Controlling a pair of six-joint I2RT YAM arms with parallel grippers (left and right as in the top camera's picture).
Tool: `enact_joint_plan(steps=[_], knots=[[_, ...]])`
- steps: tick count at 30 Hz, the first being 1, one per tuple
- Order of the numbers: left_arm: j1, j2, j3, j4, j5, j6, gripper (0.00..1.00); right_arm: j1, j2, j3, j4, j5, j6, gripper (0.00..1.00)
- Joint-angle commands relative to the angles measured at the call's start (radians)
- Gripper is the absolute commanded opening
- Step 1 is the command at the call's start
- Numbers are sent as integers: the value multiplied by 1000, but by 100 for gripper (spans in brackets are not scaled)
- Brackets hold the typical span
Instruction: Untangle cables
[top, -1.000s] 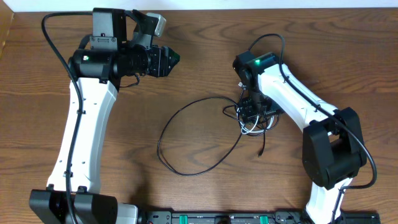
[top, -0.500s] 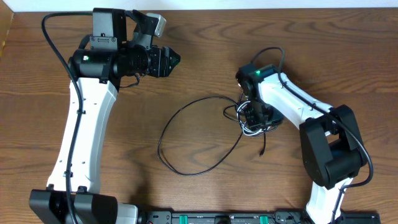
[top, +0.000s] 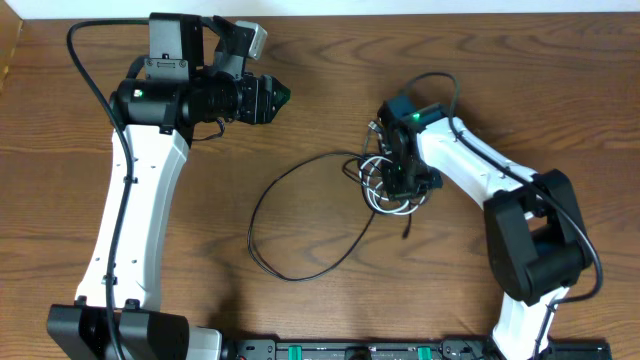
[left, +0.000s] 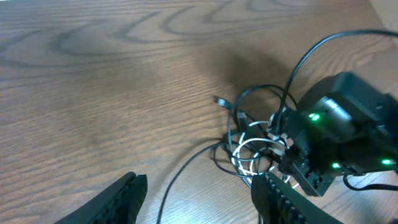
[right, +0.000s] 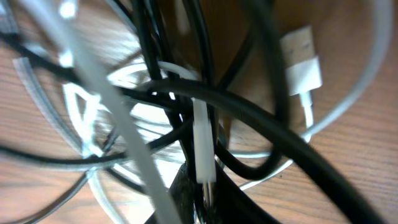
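The cables (top: 383, 186) lie in a knot of black and white cords at mid-table, with one long black loop (top: 300, 215) trailing to the left. My right gripper (top: 398, 180) reaches down into the knot and is shut on it. In the right wrist view its jaws (right: 208, 193) pinch a black cord and a white plug (right: 202, 146), beside a white USB end (right: 301, 65). My left gripper (top: 280, 96) hangs open at the upper left, apart from the cords. In the left wrist view its fingers (left: 127, 190) stand wide apart, the knot (left: 255, 149) ahead of them.
The right arm's wrist (left: 339, 134) with green lights sits directly over the knot. Thick black arm cables (top: 430, 75) arc above the right arm. The arm bases stand at the table's front edge (top: 330, 350).
My right gripper has closed on the knot and pulled it slightly left and toward the back. The black loop shifted left with it. The left arm has not moved.
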Motion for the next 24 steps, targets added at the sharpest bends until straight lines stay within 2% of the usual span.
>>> enact_joint_plan(steps=[1, 5, 6, 11, 19, 24], knots=[[0, -19, 18, -3, 16, 6, 59, -15, -128, 92, 13, -45, -21, 1], [0, -19, 18, -6, 16, 2, 60, -14, -234, 188, -17, -46, -36, 1], [-1, -19, 18, -11, 17, 2, 64, -14, -257, 206, -29, -46, -39, 1], [-27, -19, 18, -22, 29, 4, 68, -12, -370, 256, -52, -53, -62, 1], [-82, -18, 18, -22, 275, 107, 72, 8, -477, 260, -55, -112, -67, 1], [-107, -18, 17, -23, 294, 116, 73, 35, -517, 264, -54, -143, -84, 1]])
